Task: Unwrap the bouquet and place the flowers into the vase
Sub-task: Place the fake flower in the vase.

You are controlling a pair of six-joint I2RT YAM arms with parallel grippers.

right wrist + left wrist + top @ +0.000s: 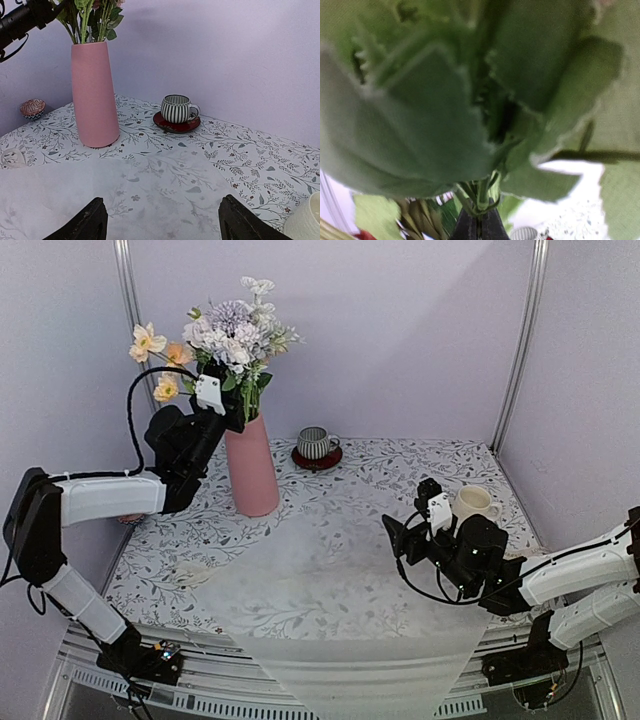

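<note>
Flowers (235,335) are in the vase (252,465), stems down inside, blooms fanned out above the slanted rim. Vase stands far-left on the worktop (400,455), upright. Left fingers (470,230) are pressed together on the bunch of green stems just above the rim; the wrist view is mostly blurred leaves w/ stems coming out of the pinch. Right fingers (85,225) stand wide apart, holding nothing, well above the wrapping paper (330,580), which lies flat across the near-middle and hangs over the near edge. So the task looks nearly done; what's left is prob. the release and backing off. Main risk: the vase is tall and narrow w/ a top-heavy bunch, so if the left arm pulls sideways before the fingers part, or leaves snag on the fingers as it backs out, the vase could rock or tip. It could tip right, toward the striped mug (318,443) on its red saucer (317,460), which sits near. 2nd risk: can't tell how deep the stems sit, so on release the bunch may drop, lean or splay, and a stem could flop out over the low side of the rim. 3rd: the right arm is well above loose paper, but if it dips, any drag could slide it off the near edge. Cream mug (472,503) sits close to that arm on its far side, an easy knock.
</note>
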